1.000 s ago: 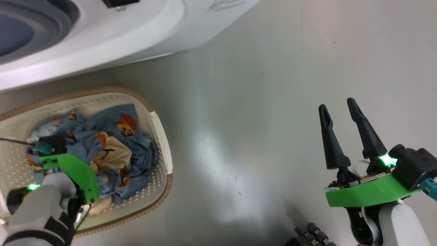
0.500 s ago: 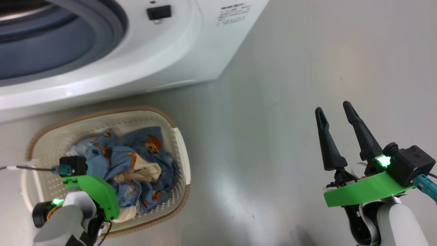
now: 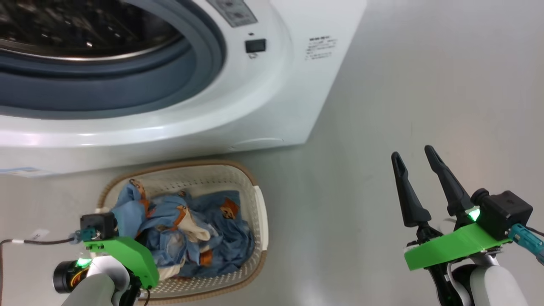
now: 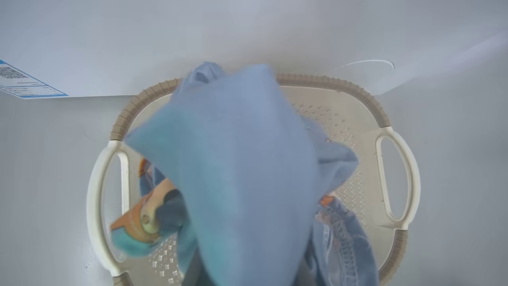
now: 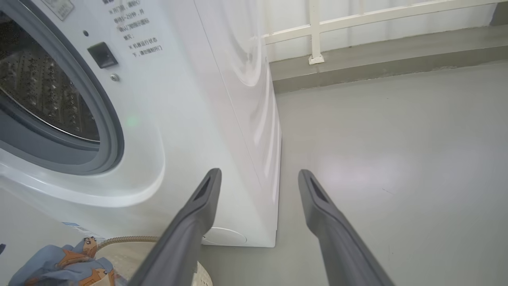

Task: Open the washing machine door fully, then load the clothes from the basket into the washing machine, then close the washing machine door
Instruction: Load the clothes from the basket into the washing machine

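The cream basket (image 3: 260,212) with a brown rim stands on the floor in front of the washing machine (image 3: 276,85). Light-blue clothes (image 3: 191,229) with orange animals lie in it. My left gripper (image 3: 129,225) is over the basket's left part, shut on a bunch of the clothes. In the left wrist view that blue fabric (image 4: 238,167) hangs over the basket (image 4: 337,83) and hides the fingers. My right gripper (image 3: 412,153) is open and empty above bare floor at the right, and it appears again (image 5: 258,174) beside the machine's front corner. The drum (image 3: 63,25) stands open; the washing machine door is out of view.
Grey floor (image 3: 425,85) stretches to the right of the machine. A grey rubber gasket (image 3: 127,80) rings the drum opening. Behind the machine (image 5: 222,99), a raised ledge with a white railing (image 5: 317,35) runs along the back.
The head camera has tilted up, bringing more of the machine and its drum into the picture. A bunch of blue fabric now stands higher at my left gripper. The right gripper stays open.
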You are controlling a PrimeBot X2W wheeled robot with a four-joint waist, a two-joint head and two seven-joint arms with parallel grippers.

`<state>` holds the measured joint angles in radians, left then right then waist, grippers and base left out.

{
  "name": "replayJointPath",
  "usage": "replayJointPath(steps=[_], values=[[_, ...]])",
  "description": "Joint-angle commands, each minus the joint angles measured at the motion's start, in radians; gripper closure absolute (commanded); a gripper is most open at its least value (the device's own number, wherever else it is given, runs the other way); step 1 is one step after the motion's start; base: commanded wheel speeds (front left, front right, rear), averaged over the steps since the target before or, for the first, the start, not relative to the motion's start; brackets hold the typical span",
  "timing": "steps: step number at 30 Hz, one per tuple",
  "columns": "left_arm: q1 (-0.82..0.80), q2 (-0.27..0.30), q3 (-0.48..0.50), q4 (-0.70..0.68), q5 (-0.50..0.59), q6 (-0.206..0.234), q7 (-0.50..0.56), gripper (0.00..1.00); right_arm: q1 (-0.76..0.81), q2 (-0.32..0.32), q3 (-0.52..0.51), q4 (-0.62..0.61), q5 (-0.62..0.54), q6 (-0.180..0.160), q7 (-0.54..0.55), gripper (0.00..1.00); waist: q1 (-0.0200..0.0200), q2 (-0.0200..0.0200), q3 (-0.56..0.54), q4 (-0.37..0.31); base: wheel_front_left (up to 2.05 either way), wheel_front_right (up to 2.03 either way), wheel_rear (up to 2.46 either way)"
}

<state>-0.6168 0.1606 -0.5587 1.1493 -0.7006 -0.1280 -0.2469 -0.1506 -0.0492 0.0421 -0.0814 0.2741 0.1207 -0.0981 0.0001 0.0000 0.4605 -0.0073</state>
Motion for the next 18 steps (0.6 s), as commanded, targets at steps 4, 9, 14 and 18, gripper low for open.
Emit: replayJointPath(steps=[4, 9, 14, 18], values=[[0.087, 0.06, 0.097, -0.177, 0.039, 0.028, -0.014, 1.0, 0.034, -0.001, 0.011, -0.022, -0.007, 0.01, 0.007, 0.0, -0.0001, 0.0, -0.111, 0.081, 0.0, 0.0, 0.0], [0.193, 0.064, 0.174, -0.37, 0.115, 0.045, -0.015, 1.0, 0.055, -0.001, 0.003, -0.022, -0.004, 0.01, 0.015, 0.0, -0.0001, 0.0, -0.158, 0.105, 0.0, 0.0, 0.0], [0.288, 0.052, 0.247, -0.518, 0.187, 0.054, -0.015, 1.0, 0.072, -0.001, 0.005, -0.015, 0.002, 0.01, 0.02, 0.0, -0.0001, 0.0, -0.209, 0.122, 0.0, 0.0, 0.0], [0.358, 0.041, 0.292, -0.602, 0.233, 0.047, -0.015, 1.0, 0.087, -0.001, 0.012, -0.004, 0.012, 0.01, 0.018, 0.0, -0.0001, 0.0, -0.255, 0.126, 0.0, 0.0, 0.0]])
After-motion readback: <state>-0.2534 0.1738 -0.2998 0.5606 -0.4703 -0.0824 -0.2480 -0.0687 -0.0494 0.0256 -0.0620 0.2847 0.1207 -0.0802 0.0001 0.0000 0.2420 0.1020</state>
